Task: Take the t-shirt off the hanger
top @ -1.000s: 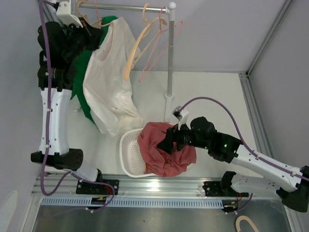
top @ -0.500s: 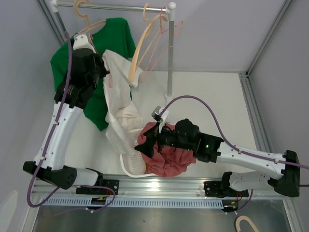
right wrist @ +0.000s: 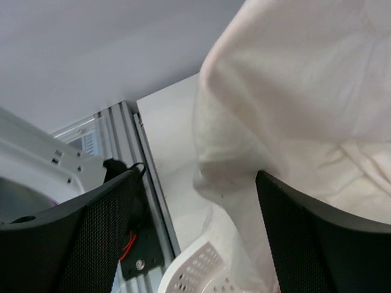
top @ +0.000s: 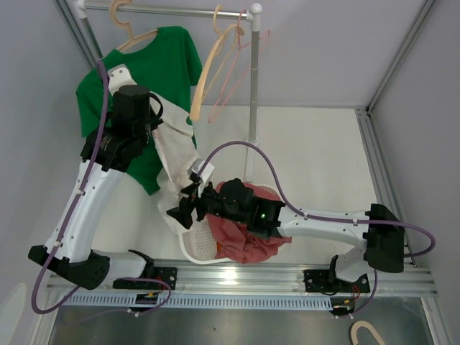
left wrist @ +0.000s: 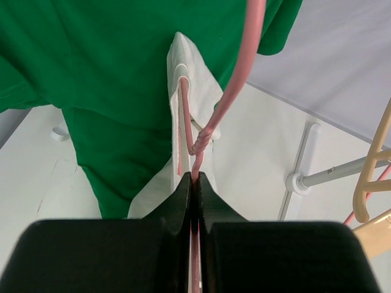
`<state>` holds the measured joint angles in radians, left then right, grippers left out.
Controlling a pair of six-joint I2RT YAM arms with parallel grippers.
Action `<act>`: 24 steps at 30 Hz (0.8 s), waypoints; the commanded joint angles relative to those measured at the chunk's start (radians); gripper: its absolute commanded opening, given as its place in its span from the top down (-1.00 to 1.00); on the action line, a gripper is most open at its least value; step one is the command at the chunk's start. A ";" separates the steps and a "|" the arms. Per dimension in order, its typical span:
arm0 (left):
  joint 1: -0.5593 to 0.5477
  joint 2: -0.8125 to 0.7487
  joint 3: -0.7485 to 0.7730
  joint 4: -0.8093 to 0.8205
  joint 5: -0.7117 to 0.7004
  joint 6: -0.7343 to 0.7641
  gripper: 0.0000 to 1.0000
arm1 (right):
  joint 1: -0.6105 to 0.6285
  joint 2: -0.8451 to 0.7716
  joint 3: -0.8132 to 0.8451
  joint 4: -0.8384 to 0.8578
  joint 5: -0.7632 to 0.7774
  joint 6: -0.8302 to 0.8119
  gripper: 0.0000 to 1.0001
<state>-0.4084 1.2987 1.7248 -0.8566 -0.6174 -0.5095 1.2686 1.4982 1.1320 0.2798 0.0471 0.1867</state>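
Cream t-shirt (top: pixel 176 154) hangs from the pink hanger (left wrist: pixel 211 125), whose wire my left gripper (left wrist: pixel 194 178) pinches between fully closed fingers (left wrist: pixel 180 201), out in front of the green shirt (top: pixel 154 65) on the rail (top: pixel 180 11). The cloth trails down toward the white basket (top: pixel 188 248) on the worktop (top: pixel 309 144), near the red garment (top: pixel 248 233). My right gripper (top: pixel 180 212) sits at the lower hem, spread wide with nothing in it. In its wrist view the cream fabric fills the space beyond the fingers.

I read this as the reach for the hem, with no pull begun. Next I'd close on a good fold of cloth. Then I'd draw it down and away while the left gripper steadies the hanger, minding that the neckline doesn't snag.
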 commanded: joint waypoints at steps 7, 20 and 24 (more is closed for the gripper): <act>-0.010 -0.150 -0.122 0.105 -0.007 0.008 0.99 | 0.014 0.129 0.126 0.125 0.083 -0.035 0.50; -0.010 -0.099 -0.064 0.116 0.012 0.023 0.99 | 0.055 0.088 0.088 0.079 0.085 0.007 1.00; 0.006 -0.030 0.002 0.125 0.004 0.025 0.99 | 0.130 -0.002 0.039 0.024 0.121 0.034 1.00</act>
<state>-0.4091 1.2339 1.6505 -0.8101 -0.5983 -0.4931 1.3346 1.5936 1.1870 0.3141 0.1360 0.1890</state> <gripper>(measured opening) 0.017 0.023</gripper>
